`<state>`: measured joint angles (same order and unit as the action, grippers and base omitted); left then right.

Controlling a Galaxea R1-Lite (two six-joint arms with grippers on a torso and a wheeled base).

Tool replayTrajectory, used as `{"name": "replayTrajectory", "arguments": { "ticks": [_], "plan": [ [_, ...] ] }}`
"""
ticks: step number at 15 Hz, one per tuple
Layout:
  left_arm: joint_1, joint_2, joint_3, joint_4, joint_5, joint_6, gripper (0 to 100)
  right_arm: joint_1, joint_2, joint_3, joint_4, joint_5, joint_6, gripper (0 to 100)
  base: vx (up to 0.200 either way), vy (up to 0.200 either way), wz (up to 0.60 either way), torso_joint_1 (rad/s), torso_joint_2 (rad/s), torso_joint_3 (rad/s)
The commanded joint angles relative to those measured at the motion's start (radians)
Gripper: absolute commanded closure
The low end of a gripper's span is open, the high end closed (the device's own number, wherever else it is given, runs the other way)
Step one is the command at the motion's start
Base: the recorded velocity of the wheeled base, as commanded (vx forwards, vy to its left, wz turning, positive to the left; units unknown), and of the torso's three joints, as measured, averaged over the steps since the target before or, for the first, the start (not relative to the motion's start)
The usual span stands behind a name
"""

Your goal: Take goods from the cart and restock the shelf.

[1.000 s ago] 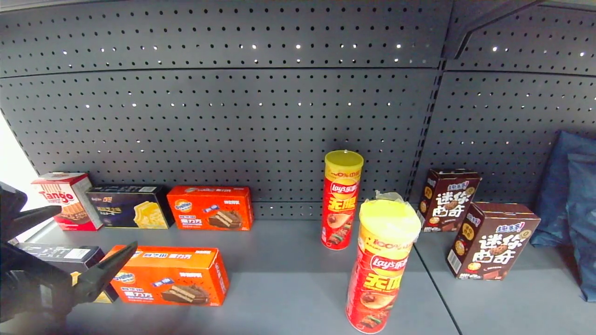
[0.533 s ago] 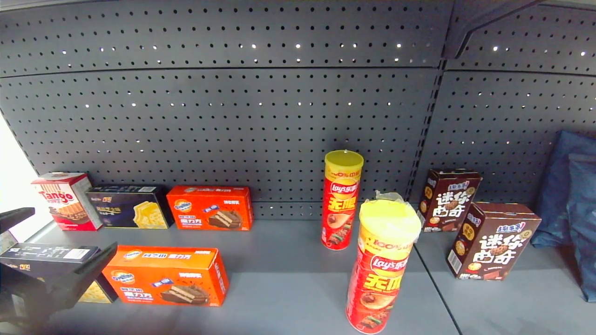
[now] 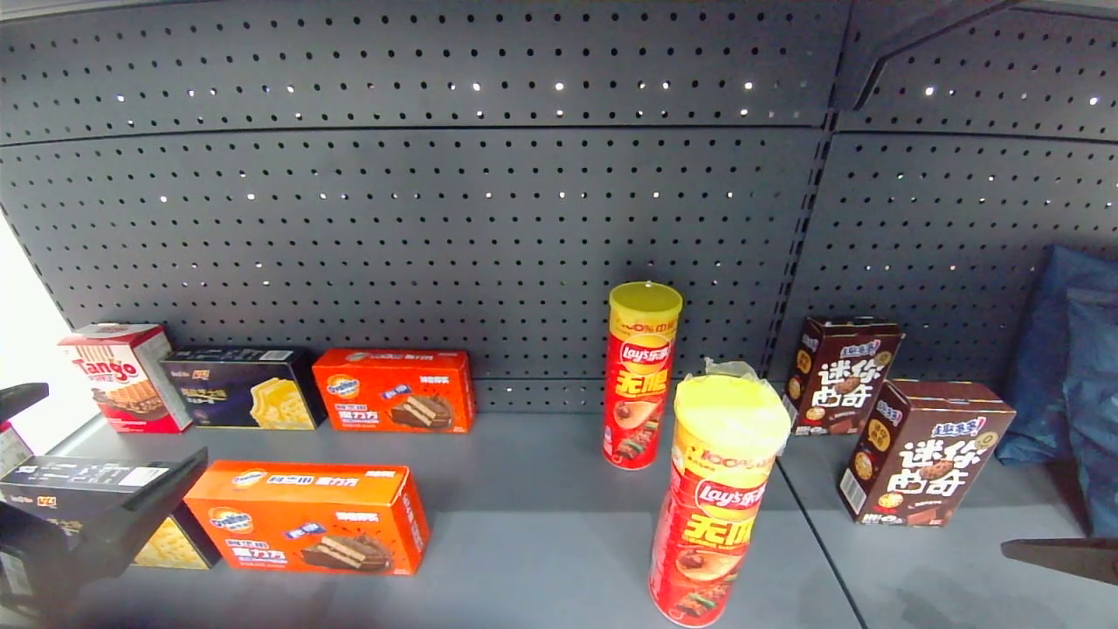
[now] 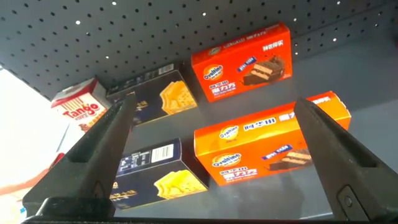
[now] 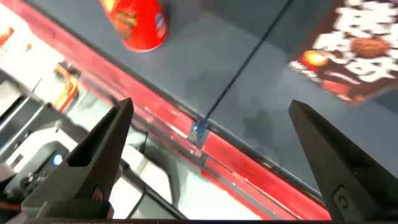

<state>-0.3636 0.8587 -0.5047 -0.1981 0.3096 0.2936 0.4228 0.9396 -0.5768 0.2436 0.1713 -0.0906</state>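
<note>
Here the dark box (image 3: 83, 479) lies on the shelf (image 3: 541, 542), front left, just beside the orange box (image 3: 314, 515). My left pincer (image 4: 211, 106) gapes wide near it. My right pincer (image 5: 211, 107) is spread wide over the shelf's front edge.

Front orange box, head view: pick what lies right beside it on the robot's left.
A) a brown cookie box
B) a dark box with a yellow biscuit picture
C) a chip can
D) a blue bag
B: the dark box lies next to the left end of the front orange box.
</note>
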Motion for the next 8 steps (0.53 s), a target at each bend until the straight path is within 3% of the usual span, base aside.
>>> {"name": "replayTrajectory", "arguments": {
  "ticks": [1,8],
  "plan": [
    [0.000,0.006,-0.002,0.000,0.000,0.001,0,0.045,0.067,-0.002,-0.014,-0.013,-0.001,0,0.000,0.000,0.00,0.000,0.00,0.000],
    [0.000,0.005,0.002,0.000,-0.003,-0.007,0,0.175,0.286,-0.058,-0.099,-0.049,-0.001,0,0.000,0.000,0.00,0.000,0.00,0.000]
  ]
}}
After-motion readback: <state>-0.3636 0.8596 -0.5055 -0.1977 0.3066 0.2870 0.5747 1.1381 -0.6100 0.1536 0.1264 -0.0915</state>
